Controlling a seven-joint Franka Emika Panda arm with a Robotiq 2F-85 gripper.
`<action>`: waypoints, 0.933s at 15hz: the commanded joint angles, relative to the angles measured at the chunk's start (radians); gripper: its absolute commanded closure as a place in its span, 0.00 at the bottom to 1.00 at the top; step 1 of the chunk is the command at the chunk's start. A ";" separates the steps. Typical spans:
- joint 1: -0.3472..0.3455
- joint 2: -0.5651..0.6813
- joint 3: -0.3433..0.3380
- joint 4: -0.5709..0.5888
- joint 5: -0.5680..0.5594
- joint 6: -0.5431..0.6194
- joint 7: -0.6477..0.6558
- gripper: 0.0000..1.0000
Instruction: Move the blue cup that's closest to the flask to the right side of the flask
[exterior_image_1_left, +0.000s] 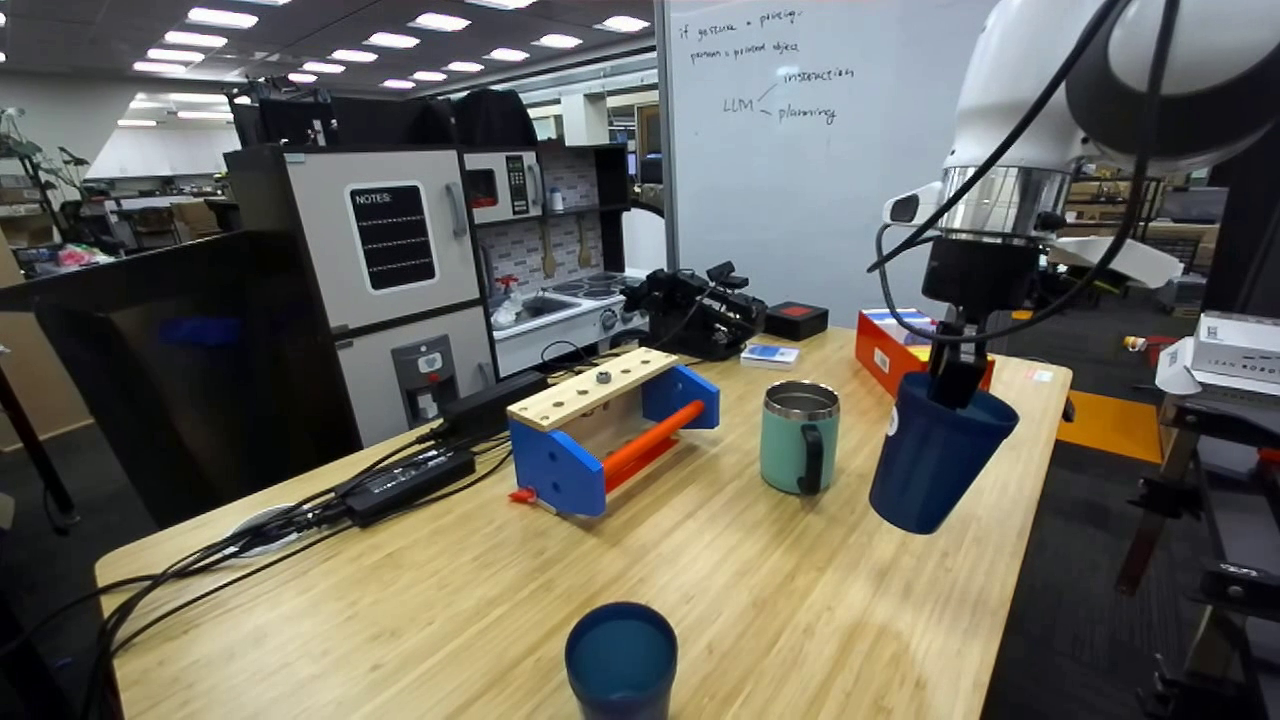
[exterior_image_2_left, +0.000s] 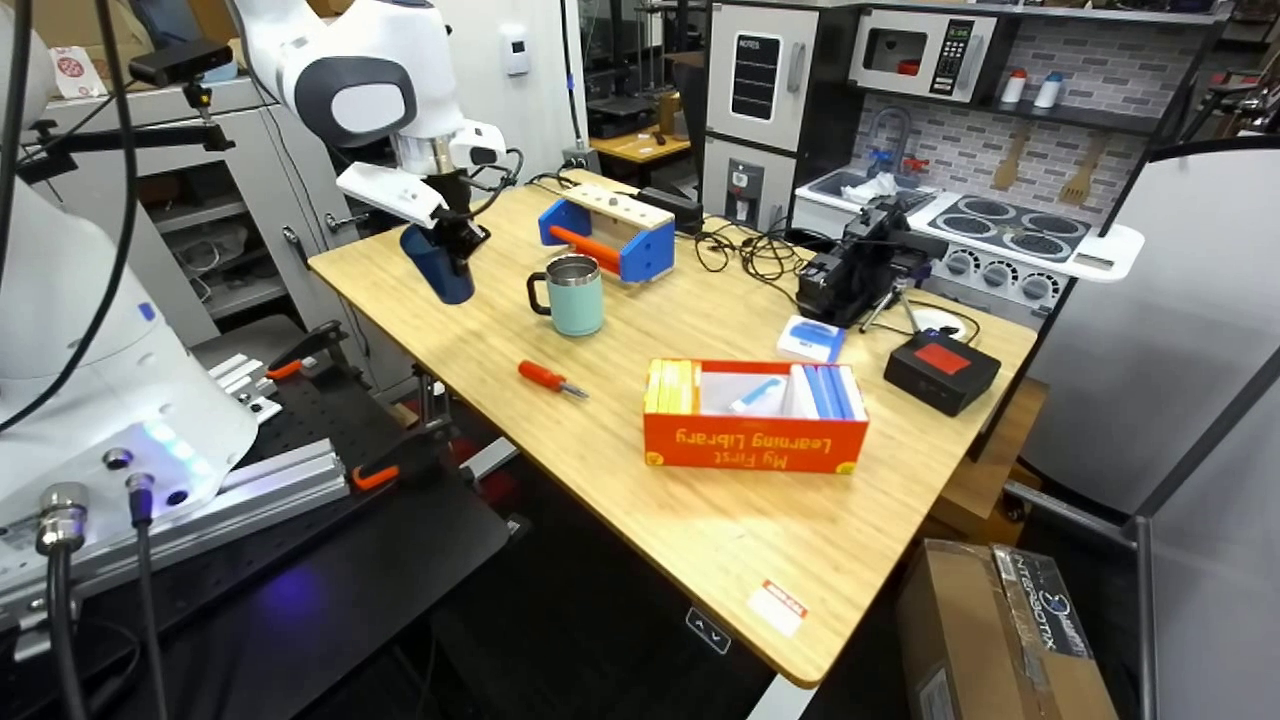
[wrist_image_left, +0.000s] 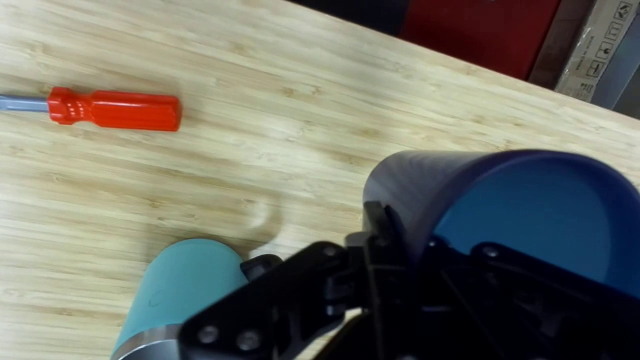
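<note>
The dark blue cup (exterior_image_1_left: 925, 470) is held tilted above the table; it also shows in an exterior view (exterior_image_2_left: 428, 265) and in the wrist view (wrist_image_left: 530, 215). My gripper (exterior_image_1_left: 955, 385) is shut on the cup's wall at the rim, one finger inside and one outside; it also shows in the wrist view (wrist_image_left: 407, 240). The grey-green flask (exterior_image_1_left: 783, 445) stands upright on the table beside the held cup, apart from it. The flask also shows in an exterior view (exterior_image_2_left: 577, 303) and in the wrist view (wrist_image_left: 187, 285), its handle toward the cup.
The other blue cup (exterior_image_1_left: 620, 665) stands at the near edge of an exterior view. A red screwdriver (exterior_image_2_left: 545, 376) lies near the table edge. A red book box (exterior_image_2_left: 755, 440), a blue toy workbench (exterior_image_1_left: 565, 470), black cables (exterior_image_1_left: 300, 515) and a black device (exterior_image_1_left: 700, 315) are on the table.
</note>
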 joint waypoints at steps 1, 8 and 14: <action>0.000 0.003 -0.001 0.000 0.000 0.000 0.000 0.96; -0.022 0.015 0.006 0.008 0.029 0.009 0.014 0.99; -0.051 -0.044 -0.056 0.002 0.141 -0.032 0.135 0.99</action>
